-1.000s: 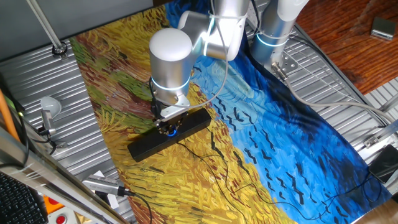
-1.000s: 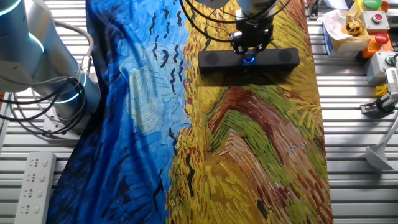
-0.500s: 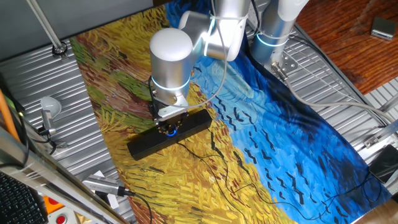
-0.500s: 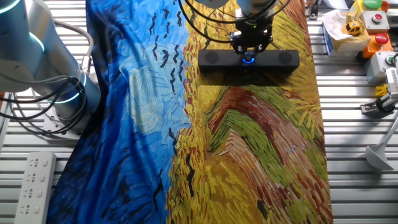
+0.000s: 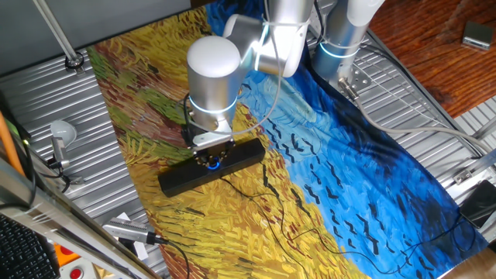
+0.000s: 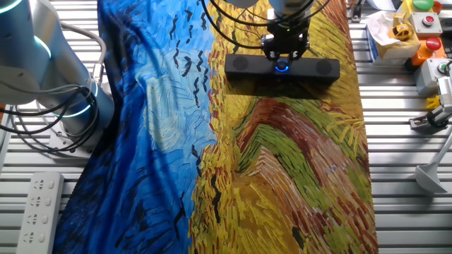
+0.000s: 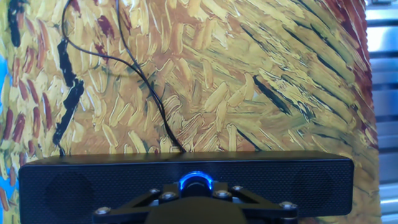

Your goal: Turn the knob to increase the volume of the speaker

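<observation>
The speaker (image 5: 177, 180) is a long slim black bar lying on the painted cloth; it also shows in the other fixed view (image 6: 318, 68) and in the hand view (image 7: 93, 180). The knob (image 7: 196, 182), with its glowing blue ring, sits at the middle of the bar's face; its blue glow shows in both fixed views (image 5: 215, 163) (image 6: 282, 68). My gripper (image 7: 196, 188) points straight down on the bar's middle and is closed around the knob (image 5: 212, 159) (image 6: 283, 61). The fingertips are mostly hidden by the hand.
A thin black cable (image 7: 149, 93) runs from the speaker across the cloth. A grey microphone-like object (image 5: 62, 133) stands at the left edge. My arm's own base (image 6: 49, 77), a power strip (image 6: 35, 208) and a box of buttons (image 6: 424, 25) lie off the cloth.
The hand has turned slightly about the knob while staying over it. The speaker has turned slightly with the hand.
</observation>
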